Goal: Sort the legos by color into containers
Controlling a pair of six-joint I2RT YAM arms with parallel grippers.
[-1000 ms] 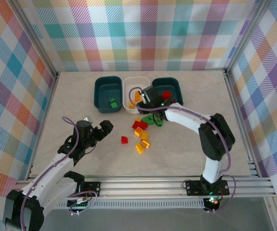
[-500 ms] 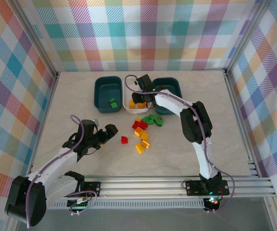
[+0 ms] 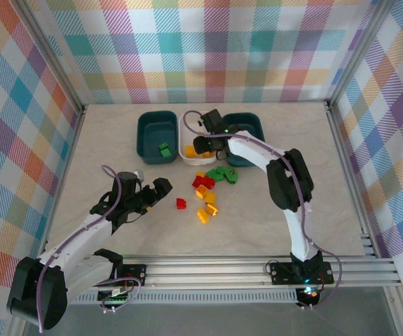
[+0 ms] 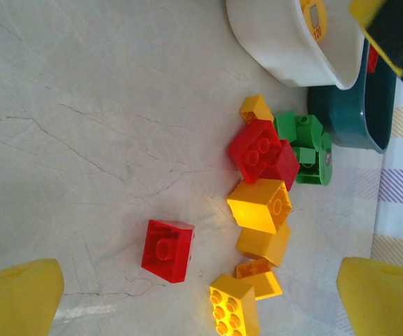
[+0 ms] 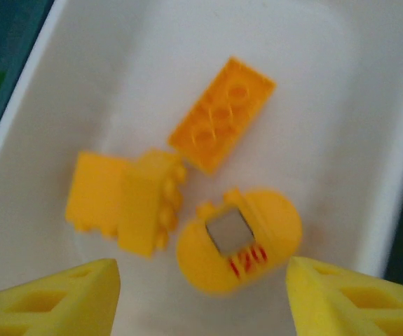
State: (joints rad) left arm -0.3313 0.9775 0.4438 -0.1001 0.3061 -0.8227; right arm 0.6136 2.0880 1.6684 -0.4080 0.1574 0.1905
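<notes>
Yellow bricks (image 5: 222,115) lie in the white bin (image 5: 327,84), directly beneath your right claw (image 5: 205,301), whose fingers stand apart with nothing between them. Your left claw (image 4: 200,290) hangs wide and empty over the table (image 4: 82,105), near a lone red brick (image 4: 167,250). Loose bricks (image 3: 208,187) in red, yellow and green lie heaped before the bins. Two green bricks sit in the left teal bin (image 3: 148,129).

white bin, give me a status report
Right gripper open, empty, over white bin. Left gripper open over table by red brick. Yellow bricks in bin; mixed pile on table. Nothing in the way.
</notes>
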